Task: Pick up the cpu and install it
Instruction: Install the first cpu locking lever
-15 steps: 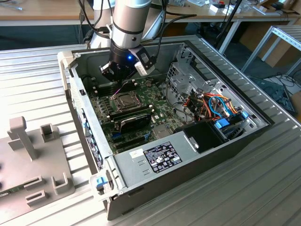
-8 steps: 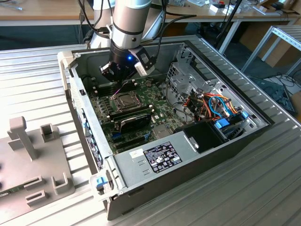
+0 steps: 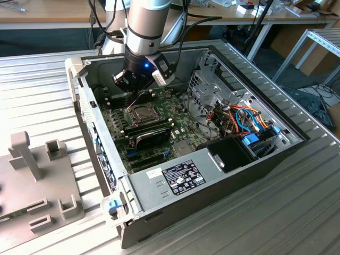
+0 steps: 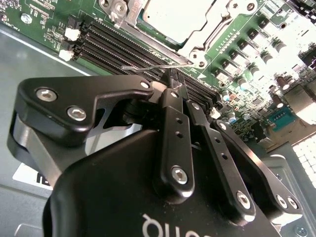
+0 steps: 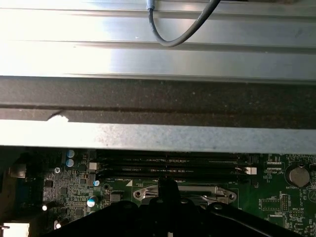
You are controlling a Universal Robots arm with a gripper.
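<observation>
At the exterior view's left, a grey plastic stand [image 3: 32, 175] sits on the ribbed metal table [image 3: 48, 74]. Next to it is the open computer case [image 3: 79, 101]. My arm [image 3: 146, 26] hangs into the case from above, over the green board [image 3: 178, 125].

My pincer [image 4: 174, 78] is closed, the two fingers together. It is low over the long black memory slots [image 4: 123, 47], very near the board. Just beside the slots is the square socket [image 4: 195, 49]. The cpu [image 4: 173, 15] lies flat inside it, silver top up, with the metal frame around its edges. I do not hold it.

A thin wire lever [image 4: 143, 67] passes close by my fingertips; whether it touches them I cannot tell. More to the exterior view's right, inside the case, are coloured cables [image 3: 244, 119].
</observation>
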